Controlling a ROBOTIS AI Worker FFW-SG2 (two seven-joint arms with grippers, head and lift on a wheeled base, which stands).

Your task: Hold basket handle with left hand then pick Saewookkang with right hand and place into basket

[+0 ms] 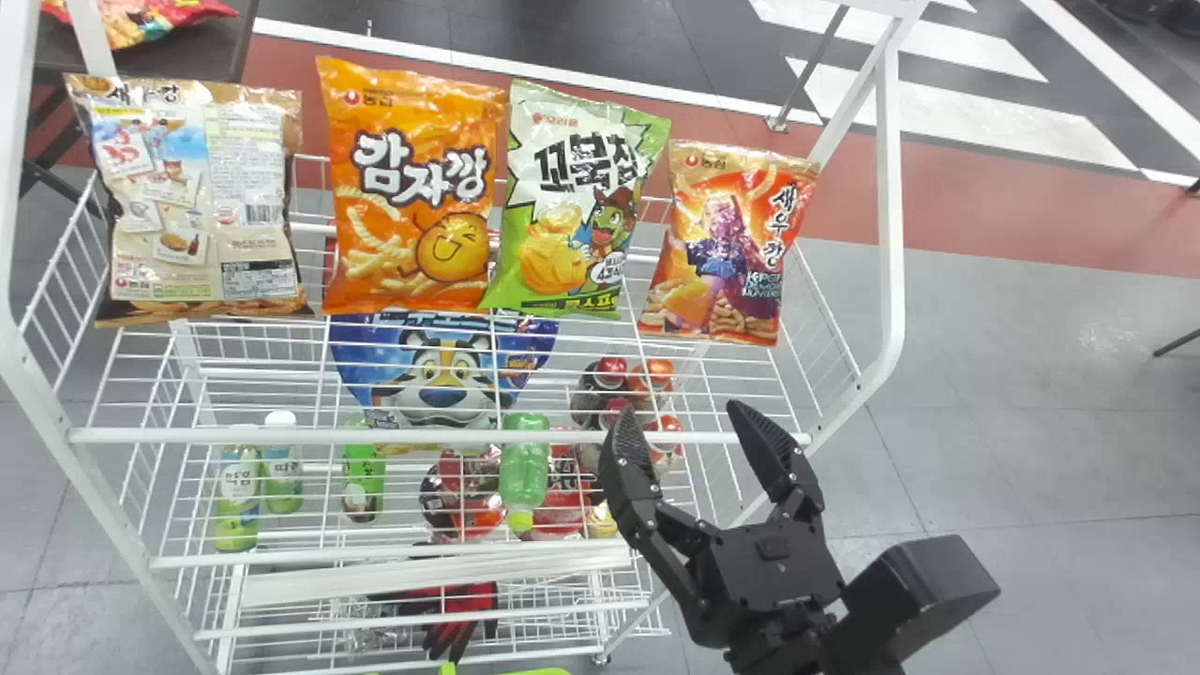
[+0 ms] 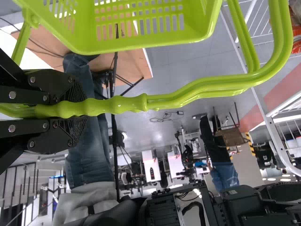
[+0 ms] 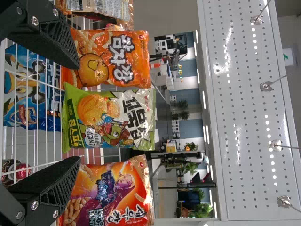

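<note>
Right gripper [image 1: 682, 411] hangs at five o'clock, fingers apart, red Saewookkang [image 1: 722, 246] at two; left gripper [image 2: 83, 108] clamps basket handle [image 2: 120, 104].

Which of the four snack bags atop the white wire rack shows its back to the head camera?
The beige plastic bag at the row's left end in the head view: its barcode faces out, while the other three show large-lettered fronts.
</note>
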